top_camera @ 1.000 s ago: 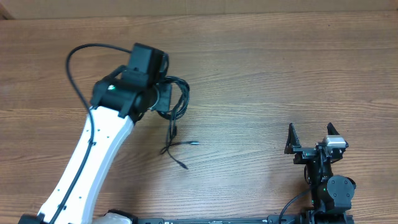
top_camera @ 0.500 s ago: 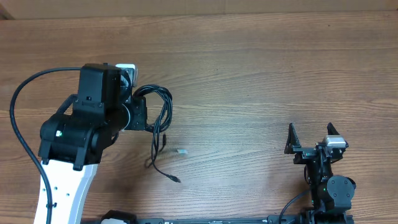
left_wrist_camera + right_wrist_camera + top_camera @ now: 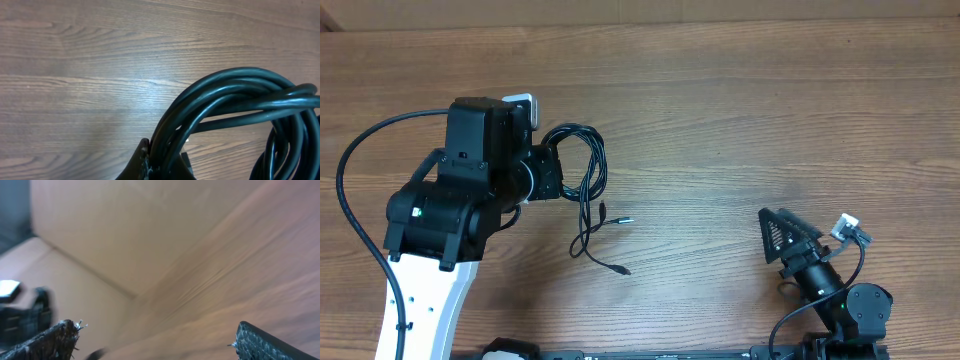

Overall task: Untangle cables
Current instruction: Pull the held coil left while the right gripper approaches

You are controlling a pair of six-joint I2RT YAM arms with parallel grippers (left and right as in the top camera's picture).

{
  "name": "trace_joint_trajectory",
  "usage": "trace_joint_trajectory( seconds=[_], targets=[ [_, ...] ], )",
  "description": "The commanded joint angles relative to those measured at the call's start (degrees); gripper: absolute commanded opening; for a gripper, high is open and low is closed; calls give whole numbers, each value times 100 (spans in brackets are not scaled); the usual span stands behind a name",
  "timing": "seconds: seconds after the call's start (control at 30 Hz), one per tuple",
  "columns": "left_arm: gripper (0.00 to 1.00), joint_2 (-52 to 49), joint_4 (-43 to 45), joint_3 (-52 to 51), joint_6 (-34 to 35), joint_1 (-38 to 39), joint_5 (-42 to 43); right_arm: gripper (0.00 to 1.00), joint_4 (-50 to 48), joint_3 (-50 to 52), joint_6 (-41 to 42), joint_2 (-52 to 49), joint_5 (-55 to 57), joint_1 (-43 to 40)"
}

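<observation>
The cables (image 3: 586, 170) are a bundle of thin black cords looped together left of the table's middle. My left gripper (image 3: 558, 172) is shut on the loops and holds them up; loose ends hang down above the table, one with a small silver plug (image 3: 623, 222) and one with a dark plug (image 3: 620, 269). In the left wrist view the black loops (image 3: 225, 100) fill the right side, pinched between my fingers (image 3: 162, 162). My right gripper (image 3: 775, 238) is open and empty at the front right, tilted toward the left; its fingertips (image 3: 157, 340) frame blurred wood.
The wooden table (image 3: 770, 110) stretches to the back and right. A thick black arm wire (image 3: 360, 170) arcs at the left of my left arm. The right arm's base (image 3: 850, 310) sits at the front edge.
My left gripper has shifted up and slightly toward the front with the bundle, and the hanging ends swung right. My right arm has turned from facing straight back to tilting toward the left.
</observation>
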State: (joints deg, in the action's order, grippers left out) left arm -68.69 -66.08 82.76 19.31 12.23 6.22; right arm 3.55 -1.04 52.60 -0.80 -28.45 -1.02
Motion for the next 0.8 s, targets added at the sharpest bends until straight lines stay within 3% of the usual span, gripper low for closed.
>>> trace_joint_trajectory(
  seconds=[0.0,0.13,0.37,0.47,0.6,0.77],
  targets=[
    [4,-101,35,-44,522,-20,131,100,-55,59,1023,57,-859,31],
    [4,-146,-94,-48,535,26,131,100,-85,55,-153,57,-922,31],
    [4,-238,-417,-55,546,109,136,99,-9,-376,-367,-186,-1091,31],
    [4,-306,-409,-55,892,168,133,99,-7,-590,-365,-461,-1440,31],
    [4,-494,-415,-55,1628,289,131,99,-4,-907,-365,-1196,-2159,31],
    [4,-892,-291,-55,1694,509,133,99,-7,-1593,-704,-2612,-2623,33]
  ],
)
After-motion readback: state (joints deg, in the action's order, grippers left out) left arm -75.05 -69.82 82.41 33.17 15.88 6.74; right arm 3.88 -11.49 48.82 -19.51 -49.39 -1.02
